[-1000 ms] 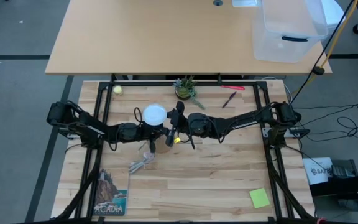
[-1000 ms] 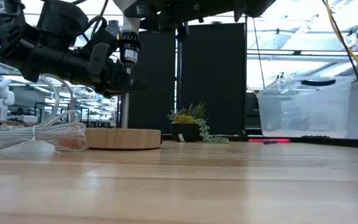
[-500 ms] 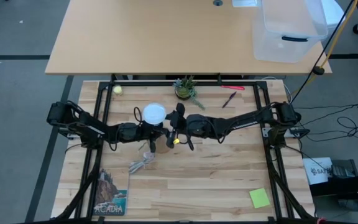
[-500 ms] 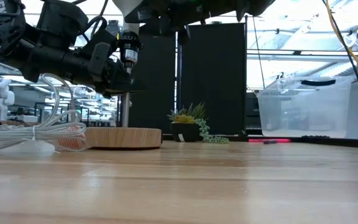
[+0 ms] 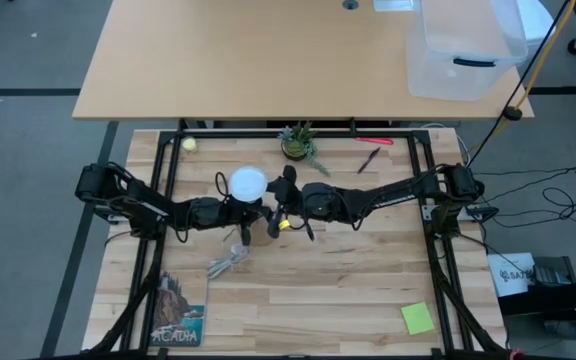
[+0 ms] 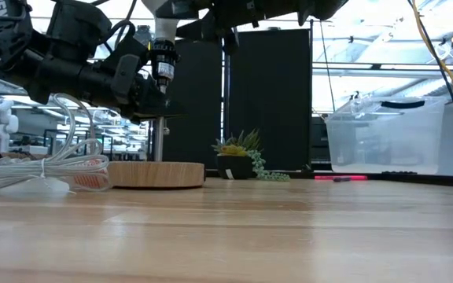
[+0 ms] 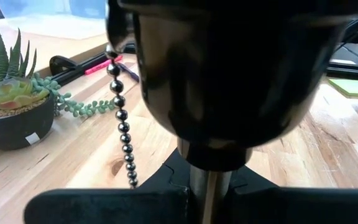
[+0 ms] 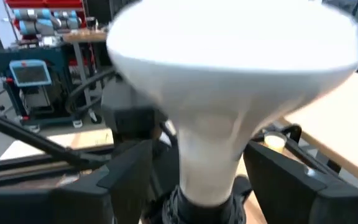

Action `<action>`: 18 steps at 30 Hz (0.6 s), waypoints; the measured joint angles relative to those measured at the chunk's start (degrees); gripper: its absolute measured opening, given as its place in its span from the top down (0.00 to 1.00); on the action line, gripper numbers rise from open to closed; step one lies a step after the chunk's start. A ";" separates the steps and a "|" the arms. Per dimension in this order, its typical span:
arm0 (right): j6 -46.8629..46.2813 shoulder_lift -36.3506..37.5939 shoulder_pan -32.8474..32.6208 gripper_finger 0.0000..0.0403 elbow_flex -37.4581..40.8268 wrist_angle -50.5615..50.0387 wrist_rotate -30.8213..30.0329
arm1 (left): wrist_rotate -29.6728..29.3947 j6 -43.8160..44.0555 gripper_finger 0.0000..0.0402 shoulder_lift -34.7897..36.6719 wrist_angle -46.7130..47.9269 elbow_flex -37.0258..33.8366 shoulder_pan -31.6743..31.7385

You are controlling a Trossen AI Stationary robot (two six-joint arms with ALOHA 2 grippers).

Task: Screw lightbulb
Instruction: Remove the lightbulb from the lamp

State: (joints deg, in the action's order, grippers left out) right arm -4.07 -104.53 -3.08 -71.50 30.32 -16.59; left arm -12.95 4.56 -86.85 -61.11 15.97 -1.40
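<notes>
The white lightbulb (image 5: 249,183) stands base down in the black socket (image 6: 163,61) of a lamp with a metal pole (image 6: 157,141) and a round wooden base (image 6: 156,174). A bead chain (image 7: 120,118) hangs from the socket. My left gripper (image 5: 243,212) comes in from the table's left and is shut on the pole below the socket. My right gripper (image 5: 272,198) comes in from the right and is part open around the bulb, filling the right wrist view (image 8: 229,74). My left gripper pinches the lamp's pole (image 7: 207,182) just under the socket between its two fingers, coming level from the table's left and lying across the pole. The lamp stands upright on its wooden base. My right gripper has one finger (image 8: 132,171) on each side of the bulb's tapering neck (image 8: 210,155), below the globe head, coming level from the table's right. The bulb stands upright with its base in the socket. The touching spots themselves are blurred.
A potted succulent (image 5: 296,143), a red pen (image 5: 373,141) and a black pen (image 5: 368,160) lie toward the far edge. A white cable bundle (image 5: 228,262) lies near the lamp. A book (image 5: 180,320) and a green sticky note (image 5: 417,318) lie at the near edge.
My right gripper has turned a little about the bulb's upright axis while staying at the bulb. The lamp and my left gripper have kept still.
</notes>
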 joint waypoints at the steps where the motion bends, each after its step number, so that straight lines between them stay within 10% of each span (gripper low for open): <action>1: 0.53 0.00 0.06 0.38 0.00 0.92 -0.02 | 0.00 -0.07 0.94 0.00 -0.09 0.00 0.03; 18: 5.64 -0.04 1.54 0.33 0.00 5.10 0.60 | 0.04 -0.32 0.94 0.00 -0.34 0.00 0.38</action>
State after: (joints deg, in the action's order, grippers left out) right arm 1.58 -104.57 -1.54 -71.50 35.42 -15.99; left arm -12.91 4.24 -86.85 -61.45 15.97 -1.02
